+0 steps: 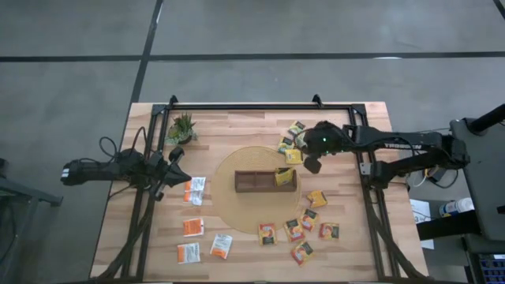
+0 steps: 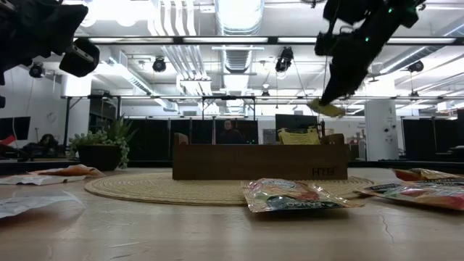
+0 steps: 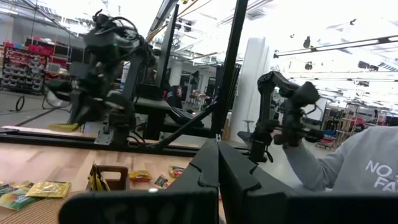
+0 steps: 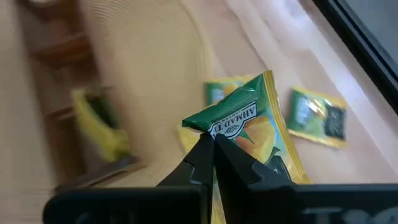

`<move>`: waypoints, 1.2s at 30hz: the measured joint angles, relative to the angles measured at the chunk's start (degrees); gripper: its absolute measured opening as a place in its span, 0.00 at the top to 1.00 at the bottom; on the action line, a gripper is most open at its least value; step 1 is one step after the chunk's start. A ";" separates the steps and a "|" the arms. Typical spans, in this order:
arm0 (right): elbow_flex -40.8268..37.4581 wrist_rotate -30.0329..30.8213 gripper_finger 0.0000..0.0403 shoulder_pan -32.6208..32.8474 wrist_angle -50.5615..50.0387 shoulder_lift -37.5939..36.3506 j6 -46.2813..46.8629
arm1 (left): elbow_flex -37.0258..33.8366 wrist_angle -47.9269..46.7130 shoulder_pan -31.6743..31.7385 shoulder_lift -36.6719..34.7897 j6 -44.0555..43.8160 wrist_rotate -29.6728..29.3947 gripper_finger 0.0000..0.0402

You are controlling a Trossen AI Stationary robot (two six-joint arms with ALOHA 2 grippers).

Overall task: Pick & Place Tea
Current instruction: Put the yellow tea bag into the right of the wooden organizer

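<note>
Item: yellow-green sachet (image 4: 252, 127), in transit.
We clamp right gripper (image 4: 211, 146) on its corner above the loose sachets near the tray, ready for filing; left gripper (image 3: 217, 163) together, idle.

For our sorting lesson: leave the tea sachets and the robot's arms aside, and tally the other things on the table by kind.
Wooden tray: 1
Potted plant: 1
Round woven mat: 1
Total: 3

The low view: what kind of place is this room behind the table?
Probably a large lab or workshop hall: exposed ceiling ducts, long strip lights overhead, and dark metal frames standing behind the wooden table.
</note>
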 joint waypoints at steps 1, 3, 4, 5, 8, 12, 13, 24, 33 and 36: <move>0.24 0.00 0.98 1.27 -0.27 -0.11 0.00 | 0.00 0.01 0.01 -0.01 -0.01 0.00 1.00; 1.23 0.06 0.98 4.06 -2.08 0.22 -0.02 | -0.01 0.00 0.00 0.00 0.00 0.00 1.00; 2.05 0.47 0.98 5.49 -3.39 0.51 -0.02 | 0.00 0.00 0.00 -0.01 -0.02 0.00 1.00; 2.93 1.47 0.98 6.95 -5.18 0.91 -0.02 | 0.00 0.02 0.02 -0.02 0.00 0.02 1.00; 6.32 6.16 0.98 11.86 -11.15 3.10 -0.46 | 0.00 0.00 0.00 -0.01 -0.02 0.01 1.00; 11.96 12.17 0.98 18.73 -17.35 7.43 -3.17 | -0.01 0.00 0.01 -0.01 -0.01 0.01 1.00; 13.37 13.77 0.98 20.27 -18.82 8.69 -3.89 | -0.01 0.01 0.00 -0.01 -0.02 0.00 1.00; 28.46 30.02 0.98 32.13 -39.47 27.64 -9.79 | 0.00 0.01 0.00 0.00 -0.01 0.00 1.00; 36.81 42.78 0.98 35.48 -53.59 42.83 -12.16 | 0.00 0.02 0.02 0.00 0.00 0.02 1.00; 38.29 46.36 0.98 36.18 -55.37 46.34 -13.25 | -0.01 0.02 0.00 -0.01 0.00 0.01 1.00</move>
